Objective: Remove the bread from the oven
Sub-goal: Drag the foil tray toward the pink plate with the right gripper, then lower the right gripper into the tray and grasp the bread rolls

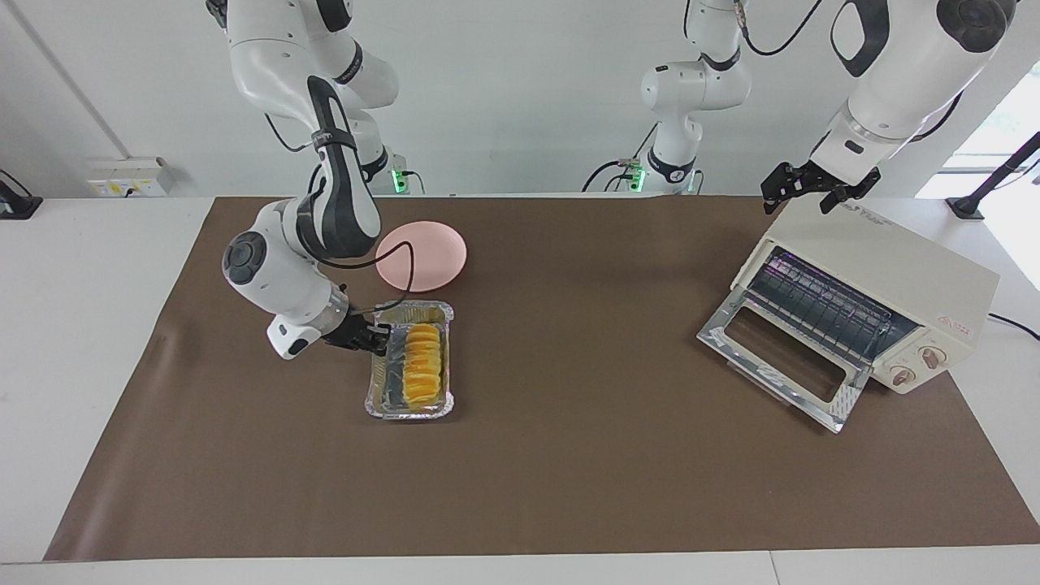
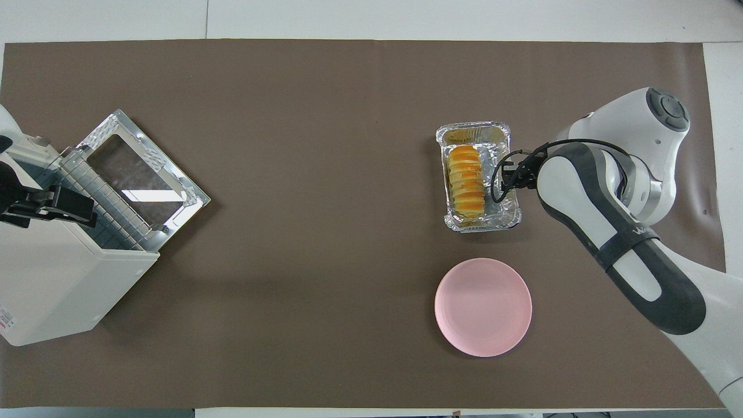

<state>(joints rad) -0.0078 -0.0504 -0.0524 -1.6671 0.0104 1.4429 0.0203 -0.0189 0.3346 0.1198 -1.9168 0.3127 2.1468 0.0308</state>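
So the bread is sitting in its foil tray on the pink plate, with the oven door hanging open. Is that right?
Not quite. The foil tray holding the bread sits on the brown mat, beside the pink plate, not on it; the overhead view shows a gap between them. The oven door does hang open.

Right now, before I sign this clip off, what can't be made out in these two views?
- Foil tray: whether it rests on the mat or hangs just above; right gripper is shut on its rim.
- Oven: overhead view's edge cuts it off; knobs unseen there.
- Left gripper, open over the oven: overhead view's edge cuts it off.
- Bread: underside hidden by tray.
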